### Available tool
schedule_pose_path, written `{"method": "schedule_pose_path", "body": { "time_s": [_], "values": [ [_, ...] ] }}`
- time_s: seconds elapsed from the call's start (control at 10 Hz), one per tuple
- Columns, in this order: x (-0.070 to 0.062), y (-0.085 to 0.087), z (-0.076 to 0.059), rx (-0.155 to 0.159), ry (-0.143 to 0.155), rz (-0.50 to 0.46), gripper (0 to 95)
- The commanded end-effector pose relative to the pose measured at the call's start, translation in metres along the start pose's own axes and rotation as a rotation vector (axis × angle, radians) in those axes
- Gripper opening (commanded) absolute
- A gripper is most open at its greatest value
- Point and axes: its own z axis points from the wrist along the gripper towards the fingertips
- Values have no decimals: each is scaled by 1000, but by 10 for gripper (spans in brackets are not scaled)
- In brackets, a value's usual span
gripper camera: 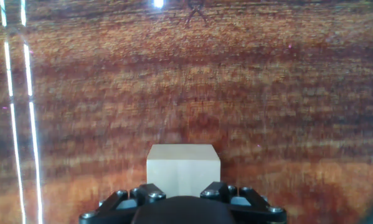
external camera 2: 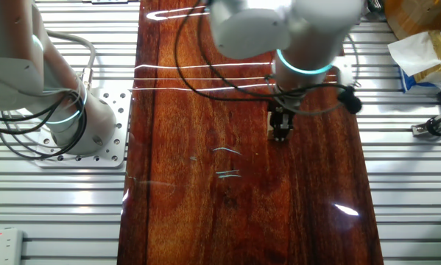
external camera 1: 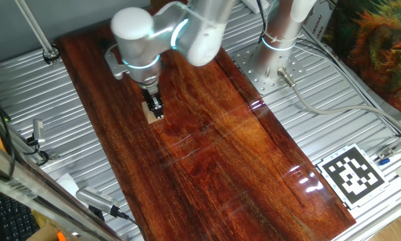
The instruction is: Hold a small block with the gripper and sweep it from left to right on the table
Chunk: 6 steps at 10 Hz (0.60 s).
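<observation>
The small block [gripper camera: 183,169] is a light tan wooden cube held between the black fingers of my gripper [gripper camera: 184,190], low on the table [gripper camera: 286,93]. In one fixed view the gripper [external camera 1: 156,107] points straight down with the block [external camera 1: 150,112] at its tip, touching or just above the reddish-brown table [external camera 1: 220,154] near its left far part. In the other fixed view the gripper [external camera 2: 280,131] stands over the right side of the table [external camera 2: 205,184]; the block is hidden there behind the fingers.
Ribbed grey metal [external camera 1: 46,120] surrounds the table. A second arm's white base [external camera 1: 280,33] stands on a plate at the far right. A black-and-white marker tag [external camera 1: 351,173] lies right of the board. Tools [external camera 1: 96,201] lie at the left front.
</observation>
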Motion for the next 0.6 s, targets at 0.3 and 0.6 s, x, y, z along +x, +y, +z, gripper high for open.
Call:
{"method": "schedule_pose_path", "body": {
  "time_s": [0.3,0.6],
  "values": [
    [7,4,31,-20,30,17,0],
    [7,4,31,35,70,-2,0]
  ]
}}
